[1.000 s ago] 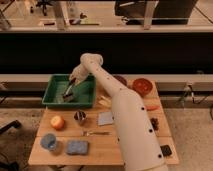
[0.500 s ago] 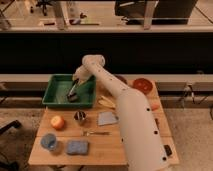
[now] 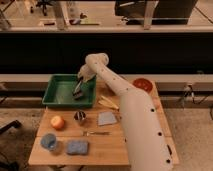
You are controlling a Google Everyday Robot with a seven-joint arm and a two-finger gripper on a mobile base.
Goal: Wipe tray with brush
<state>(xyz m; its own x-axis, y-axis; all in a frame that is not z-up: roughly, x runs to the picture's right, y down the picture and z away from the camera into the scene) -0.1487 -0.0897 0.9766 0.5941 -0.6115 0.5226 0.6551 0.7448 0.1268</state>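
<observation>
The green tray [image 3: 60, 90] sits at the back left of the wooden table. My white arm reaches from the lower right up over the table and bends down into the tray. My gripper [image 3: 81, 77] is over the tray's right half, shut on the dark brush [image 3: 78, 93], whose bristle head points down onto the tray floor near the right rim.
A red-orange bowl [image 3: 142, 84] stands at the back right. In front of the tray lie an orange [image 3: 58, 122], a small metal cup [image 3: 80, 117], a grey cloth [image 3: 106, 118], a fork [image 3: 96, 133], a blue sponge [image 3: 77, 147], a blue cup [image 3: 48, 141] and yellow sticks [image 3: 108, 103].
The gripper with the brush has moved inside the tray, from the left-middle toward the right side and slightly back.
</observation>
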